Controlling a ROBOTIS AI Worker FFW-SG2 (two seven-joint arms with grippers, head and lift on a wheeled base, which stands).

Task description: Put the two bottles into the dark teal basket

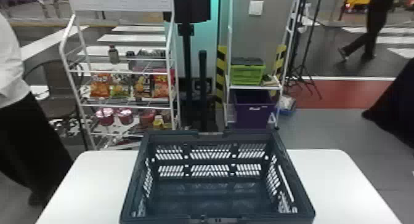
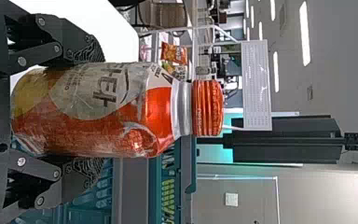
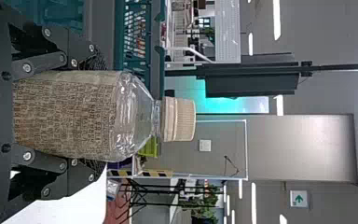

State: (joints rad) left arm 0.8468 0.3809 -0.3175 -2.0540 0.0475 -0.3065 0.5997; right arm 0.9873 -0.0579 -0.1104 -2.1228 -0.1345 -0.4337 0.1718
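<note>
The dark teal basket (image 1: 209,189) stands on the white table, its inside bare in the head view. In the left wrist view, my left gripper (image 2: 91,112) is shut on an orange bottle (image 2: 98,109) with an orange cap, the fingers pressing on both sides. A clear bottle (image 3: 84,114) with a beige cap and brown printed label is held in my right gripper (image 3: 93,114) in the right wrist view. Behind each bottle, part of the basket's wall shows in the wrist views.
The white table (image 1: 332,183) extends on both sides of the basket. Beyond it stand a white rack (image 1: 123,106) with snack bags and cups, and another rack holding a green crate (image 1: 246,74) and a purple bin (image 1: 254,111).
</note>
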